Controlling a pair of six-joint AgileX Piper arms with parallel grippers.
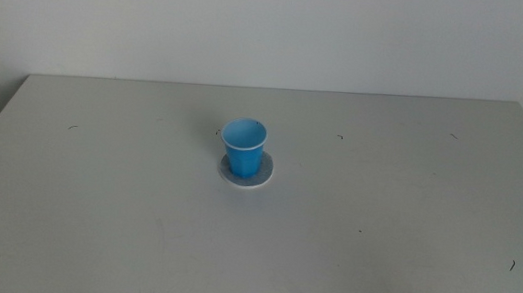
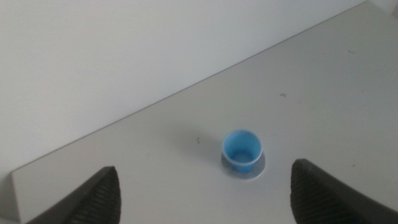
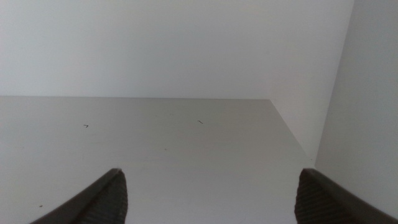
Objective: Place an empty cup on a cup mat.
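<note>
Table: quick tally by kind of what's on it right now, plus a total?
Cup: 1, blue, upright on the mat
Mat: 1, grey
Total: 2
Both grippers, left and right, are open and away from them.

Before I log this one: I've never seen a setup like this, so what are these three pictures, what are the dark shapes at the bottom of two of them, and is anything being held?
The rig is two robot arms at a grey table, each ending in a two-jaw gripper. The middle view looks down over the table from above; neither arm shows in it. The other two pictures come from cameras on the arms' wrists, so the dark shapes are each gripper's own jaws. The left gripper is open and faces the cup from a distance. The right gripper is open too and sees only table and wall. Nothing is held. The blue cup stands upright and empty on the round grey cup mat.
</note>
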